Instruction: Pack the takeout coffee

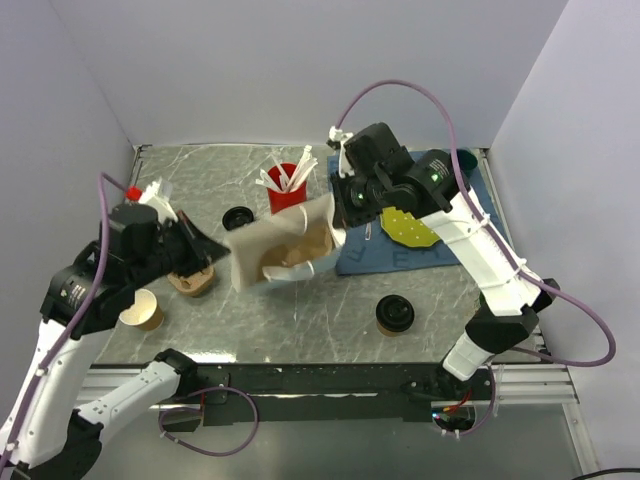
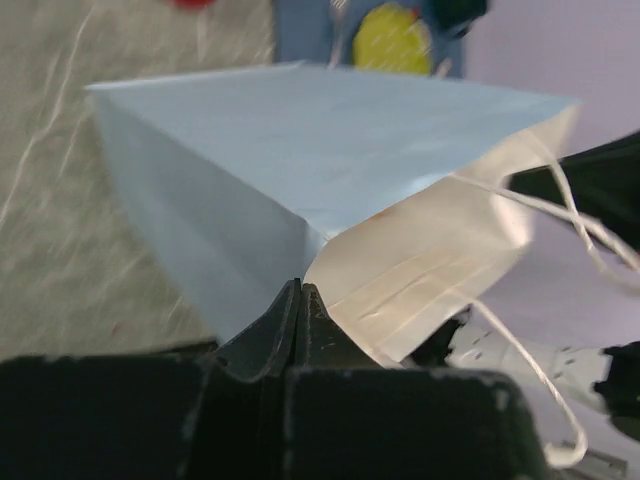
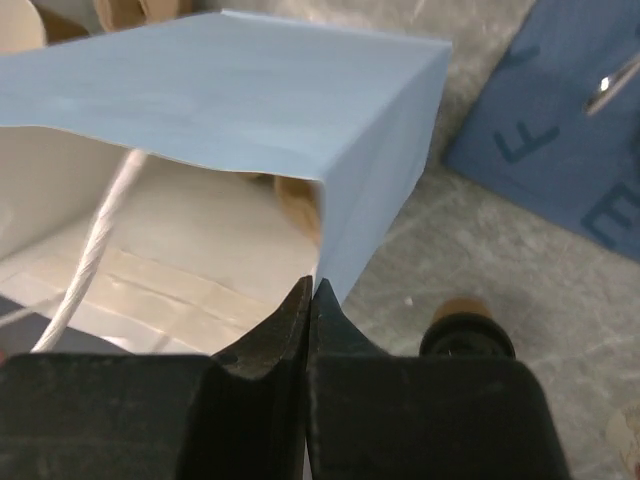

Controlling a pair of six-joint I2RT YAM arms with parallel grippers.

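1. Just right of the right gripper [image 3: 311, 290], the finger's black body covers the lower part of the takeout coffee [image 3: 467, 333].
2. Beyond those fingertips, inside the paper bag [image 3: 240, 100], we glimpse a brown shape [image 3: 296, 205] mostly behind the bag's wall; we cannot name it.
3. Far beyond the left gripper [image 2: 300, 290], a yellow object [image 2: 395, 38] is blurred, and a red thing [image 2: 195, 3] is cut by the top edge.

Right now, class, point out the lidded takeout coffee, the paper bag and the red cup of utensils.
takeout coffee [image 1: 395, 314]: top external view, centre of its black lid.
paper bag [image 1: 256, 247]: top external view, its outer side panel.
red cup [image 1: 283, 197]: top external view, its red wall.
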